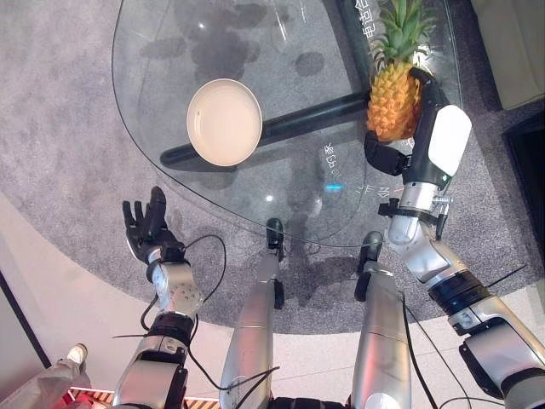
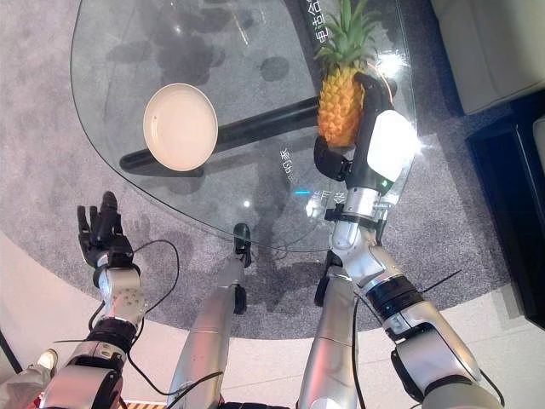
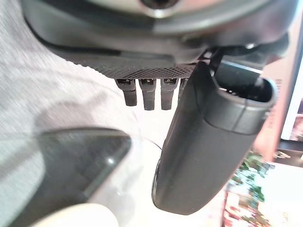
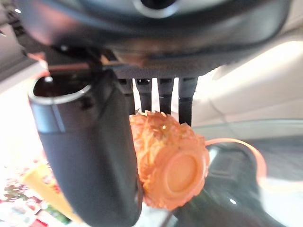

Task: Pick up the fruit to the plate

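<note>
A pineapple (image 1: pixel 392 102) with a green crown is at the right side of the round glass table (image 1: pixel 162 60). My right hand (image 1: pixel 423 115) is shut on it, thumb on the near side and fingers along the far side. The right wrist view shows the fruit's base (image 4: pixel 182 175) between the thumb (image 4: pixel 90 156) and the fingers. An empty cream plate (image 1: pixel 224 122) lies on the glass to the left of the pineapple. My left hand (image 1: pixel 146 223) hangs open over the grey carpet, nearer than the table's edge, holding nothing.
A dark bar (image 1: pixel 298 119) runs under the glass from the plate towards the pineapple. A light sofa (image 1: pixel 511 43) stands at the far right, with dark furniture (image 1: pixel 530 170) below it. A person's shoe (image 1: pixel 77 354) shows at the lower left.
</note>
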Motion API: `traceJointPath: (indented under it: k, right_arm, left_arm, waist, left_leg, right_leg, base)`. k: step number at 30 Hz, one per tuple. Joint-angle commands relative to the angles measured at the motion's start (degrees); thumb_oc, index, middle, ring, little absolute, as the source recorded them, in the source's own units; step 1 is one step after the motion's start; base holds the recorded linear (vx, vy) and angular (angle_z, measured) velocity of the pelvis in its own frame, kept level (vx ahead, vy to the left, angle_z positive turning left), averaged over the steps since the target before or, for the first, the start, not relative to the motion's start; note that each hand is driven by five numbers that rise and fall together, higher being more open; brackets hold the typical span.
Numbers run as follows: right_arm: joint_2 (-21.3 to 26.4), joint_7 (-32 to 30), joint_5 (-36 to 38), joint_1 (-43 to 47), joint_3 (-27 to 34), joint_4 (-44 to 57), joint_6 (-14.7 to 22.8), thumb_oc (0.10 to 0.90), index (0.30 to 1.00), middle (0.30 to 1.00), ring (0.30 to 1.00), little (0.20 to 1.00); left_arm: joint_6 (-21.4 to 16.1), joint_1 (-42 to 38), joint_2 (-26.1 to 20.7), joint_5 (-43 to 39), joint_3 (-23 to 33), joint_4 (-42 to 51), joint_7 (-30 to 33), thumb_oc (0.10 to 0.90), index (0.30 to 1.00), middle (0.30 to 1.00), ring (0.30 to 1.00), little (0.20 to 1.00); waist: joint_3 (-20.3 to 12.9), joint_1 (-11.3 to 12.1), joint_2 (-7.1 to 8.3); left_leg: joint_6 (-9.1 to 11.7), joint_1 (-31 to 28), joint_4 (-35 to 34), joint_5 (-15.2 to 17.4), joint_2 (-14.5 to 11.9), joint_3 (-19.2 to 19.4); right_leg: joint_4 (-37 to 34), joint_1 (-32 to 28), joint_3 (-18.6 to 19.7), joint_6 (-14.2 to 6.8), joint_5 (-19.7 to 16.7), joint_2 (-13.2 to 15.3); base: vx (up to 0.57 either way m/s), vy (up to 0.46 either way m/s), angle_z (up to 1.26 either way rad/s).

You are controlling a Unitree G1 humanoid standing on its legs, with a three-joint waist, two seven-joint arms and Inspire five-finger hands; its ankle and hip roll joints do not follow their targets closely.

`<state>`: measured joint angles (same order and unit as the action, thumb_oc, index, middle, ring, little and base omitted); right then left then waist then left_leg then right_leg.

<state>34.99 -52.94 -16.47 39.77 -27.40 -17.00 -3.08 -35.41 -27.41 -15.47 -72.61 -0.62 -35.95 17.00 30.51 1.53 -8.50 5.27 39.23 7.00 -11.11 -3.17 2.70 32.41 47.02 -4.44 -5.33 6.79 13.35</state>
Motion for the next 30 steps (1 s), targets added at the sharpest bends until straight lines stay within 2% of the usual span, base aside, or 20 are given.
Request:
traceJointPath:
  k: [1, 6, 9, 15, 18, 21, 30]
  right_arm:
    - [2.07, -2.85, -7.57, 5.85, 1.24, 7.89, 6.37, 0.1, 0.3, 0.3, 0.3, 0.2]
    - [3.1, -1.33, -9.9, 6.19, 1.59, 9.75, 6.85, 0.1, 0.3, 0.3, 0.3, 0.2]
    - [3.38, -0.49, -11.21, 5.83, 1.99, 10.13, 7.8, 0.1, 0.3, 0.3, 0.3, 0.2]
    - [4.29, 2.29, -13.42, 6.89, 2.2, 10.3, 9.1, 0.1, 0.3, 0.3, 0.3, 0.2]
    - [5.19, 4.1, -14.28, 6.96, 1.92, 10.2, 10.23, 0.1, 0.3, 0.3, 0.3, 0.2]
    - [5.84, 4.85, -14.58, 7.42, 1.31, 10.31, 10.8, 0.1, 0.3, 0.3, 0.3, 0.2]
    - [6.46, 7.49, -14.06, 9.49, -1.06, 11.32, 12.38, 0.1, 0.3, 0.3, 0.3, 0.2]
  left_arm:
    - [-7.56, -2.13, -6.36, 7.16, 3.71, 2.25, -0.13, 0.8, 0.9, 0.9, 0.9, 0.9]
    - [-7.05, -3.91, -7.26, 12.19, 3.2, 7.87, -1.54, 0.8, 0.9, 0.9, 0.9, 0.9]
    - [-5.49, -4.7, -7.24, 13.75, 2.35, 10.91, -3.07, 0.8, 0.9, 0.9, 0.9, 0.9]
    - [-0.54, -6.98, -7.89, 15.34, 0.07, 16.8, -5.22, 0.8, 0.9, 0.9, 0.9, 0.9]
    - [3.57, -8.53, -9.05, 16.14, -1.72, 19.65, -5.65, 0.8, 0.9, 0.9, 0.9, 0.9]
    - [6.02, -9.98, -9.77, 15.34, -3.26, 21.07, -6.51, 0.8, 0.9, 0.9, 0.9, 0.9]
    - [10.98, -12.74, -10.19, 13.47, -6.37, 22.1, -8.19, 0.8, 0.9, 0.9, 0.9, 0.9]
  waist:
    - [-0.71, -0.3, 0.5]
    - [-0.71, -0.07, 0.82]
    - [-0.71, -0.12, 0.93]
    - [-0.71, -0.25, 1.14]
    - [-0.71, -0.41, 1.41]
    - [-0.71, -0.59, 1.62]
    - [-0.71, -0.94, 2.28]
  left_leg:
    - [-1.64, -0.35, 6.32, 7.97, 3.18, 1.58]
    - [-1.76, 0.24, 6.11, 7.73, 2.97, 1.62]
    - [-1.79, -0.27, 5.89, 8.19, 2.99, 1.63]
    - [-1.85, 0.18, 5.45, 7.7, 3.0, 1.68]
    - [-1.84, -0.21, 5.43, 8.09, 3.0, 1.65]
    - [-1.94, 0.04, 5.1, 7.65, 2.97, 1.69]
    - [-1.82, -0.53, 4.58, 7.92, 2.92, 1.8]
  right_leg:
    - [-13.1, -5.02, -3.88, 0.14, -5.06, -1.93]
    - [-13.69, -4.83, -4.22, -0.04, -5.77, -1.94]
    - [-13.86, -5.4, -4.32, -0.31, -5.5, -1.98]
    - [-14.77, -5.31, -4.5, -0.68, -6.49, -1.93]
    - [-14.94, -5.75, -4.65, -1.0, -6.4, -1.81]
    - [-15.62, -5.69, -4.76, -1.21, -7.18, -1.79]
    - [-16.48, -6.46, -5.05, -1.78, -7.41, -1.76]
  base:
    - [-0.01, -0.04, -0.01]
    - [-0.01, -0.025, 0.01]
    - [0.0, 0.0, 0.0]
    - [0.0, 0.0, 0.0]
    - [0.0, 0.0, 0.0]
    - [0.0, 0.0, 0.0]
    - [0.0, -0.007, 0.0]
